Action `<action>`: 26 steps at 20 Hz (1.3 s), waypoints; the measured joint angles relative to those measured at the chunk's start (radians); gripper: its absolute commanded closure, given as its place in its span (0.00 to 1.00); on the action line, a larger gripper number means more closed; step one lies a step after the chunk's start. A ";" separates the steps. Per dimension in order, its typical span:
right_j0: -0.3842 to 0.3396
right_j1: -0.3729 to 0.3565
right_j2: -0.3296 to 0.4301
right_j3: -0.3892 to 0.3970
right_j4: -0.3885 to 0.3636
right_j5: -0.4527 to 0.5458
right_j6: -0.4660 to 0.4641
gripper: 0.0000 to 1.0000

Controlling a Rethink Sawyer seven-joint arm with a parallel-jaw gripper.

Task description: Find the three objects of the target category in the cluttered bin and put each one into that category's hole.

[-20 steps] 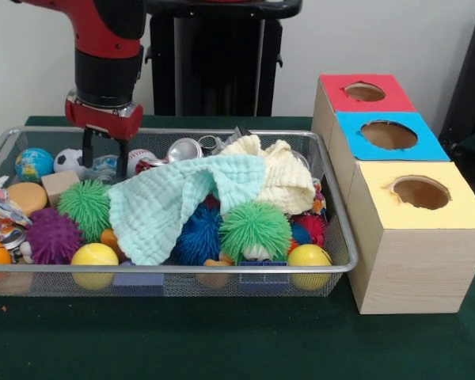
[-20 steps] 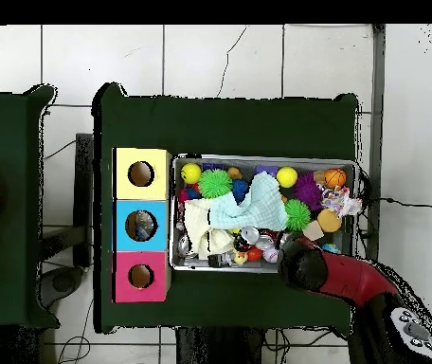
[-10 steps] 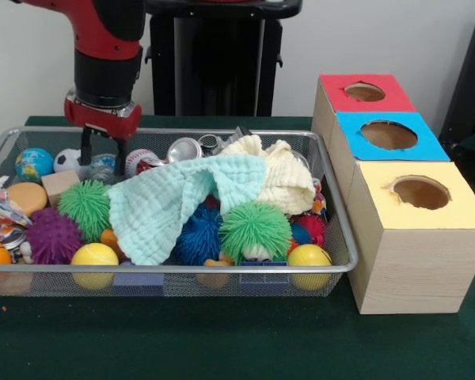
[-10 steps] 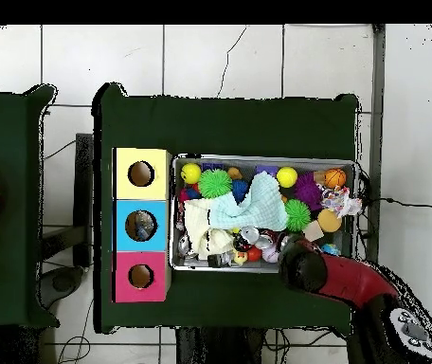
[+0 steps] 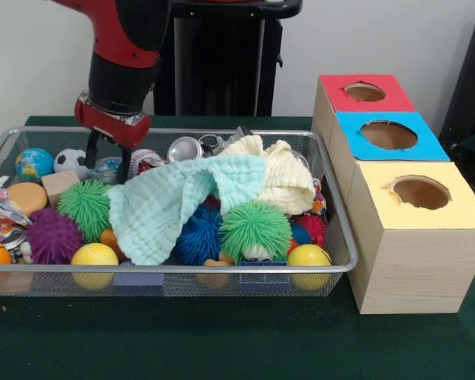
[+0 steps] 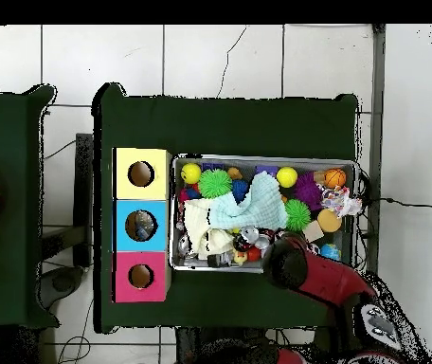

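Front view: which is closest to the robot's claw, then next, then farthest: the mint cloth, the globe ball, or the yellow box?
From the gripper:
1. Mint cloth, just beside it, draped mid-bin.
2. Globe ball, at the bin's far left corner.
3. Yellow box, outside the bin at the right.

Mint cloth [image 5: 170, 204], cream cloth [image 5: 283, 178], red, blue, yellow boxes [image 5: 388, 134].

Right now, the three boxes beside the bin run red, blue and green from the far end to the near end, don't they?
Not quite: the nearest box has a yellow top, not green. The front view shows red, then blue, then yellow beside the bin.
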 measured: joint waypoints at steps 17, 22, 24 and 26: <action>0.119 0.138 -0.127 -0.005 0.269 -0.003 0.047 1.00; 0.122 0.134 -0.128 -0.007 0.278 -0.003 0.047 1.00; 0.120 0.131 -0.128 -0.006 0.278 -0.003 0.047 1.00; 0.117 0.130 -0.128 -0.006 0.278 -0.003 0.047 1.00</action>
